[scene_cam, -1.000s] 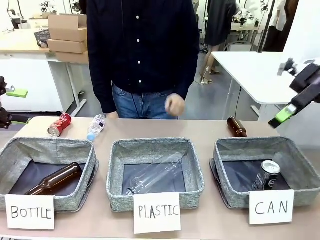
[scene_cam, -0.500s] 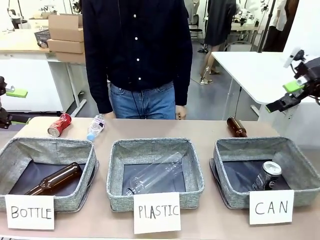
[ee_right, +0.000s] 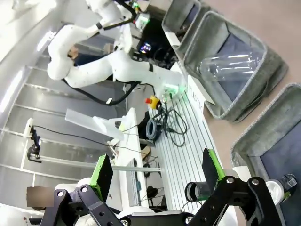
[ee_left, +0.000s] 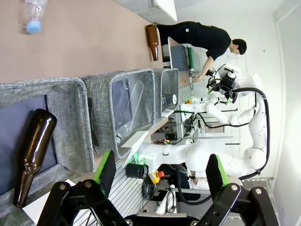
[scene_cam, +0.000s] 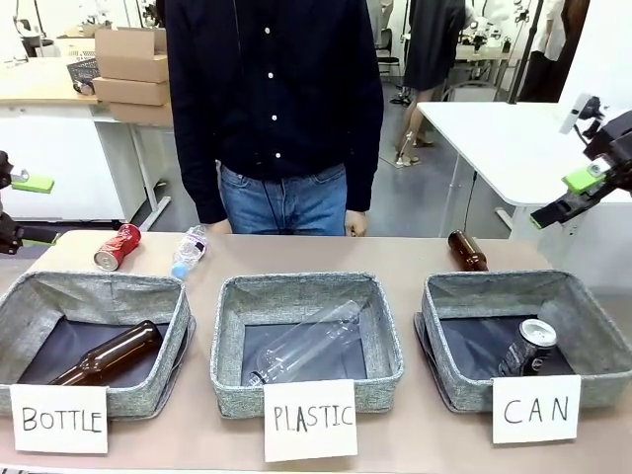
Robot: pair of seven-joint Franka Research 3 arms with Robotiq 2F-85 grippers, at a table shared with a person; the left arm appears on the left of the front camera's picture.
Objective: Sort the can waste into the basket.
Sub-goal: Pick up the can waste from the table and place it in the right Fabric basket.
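Both tools stand with jaws spread and empty: the left tool (ee_left: 161,172) at its own end of the worktop (scene_cam: 395,257), the right tool (scene_cam: 563,200) raised above the outer side of the basket (scene_cam: 504,282) that bears the CAN card (scene_cam: 536,408). Below the right tool, the black can (scene_cam: 528,348) lies tilted on that basket's dark lining; the red can (scene_cam: 117,247) lies on its side on the bare worktop, near the left tool and beyond the BOTTLE basket (scene_cam: 99,286). Likely faults from here: the red can, round and lying flat, may roll off if one jaw meets it before the other; the plastic bottle (scene_cam: 190,250) near it may be nudged or pinched in its place; the carry from the left tool's end to the right tool's passes over the BOTTLE basket and the PLASTIC basket (scene_cam: 306,284), so a slack hold would drop the can into the wrong one; the brown bottle (scene_cam: 468,250) lying near the right tool may be mistaken for the target. The worktop is smooth, pale brown and level. Beyond it stands a person (scene_cam: 276,99), a hand (scene_cam: 356,223) hanging close to the far edge, within an arm's sweep; farther off are a white table (scene_cam: 494,138) and stacked cardboard boxes (scene_cam: 133,64) in an open workroom.
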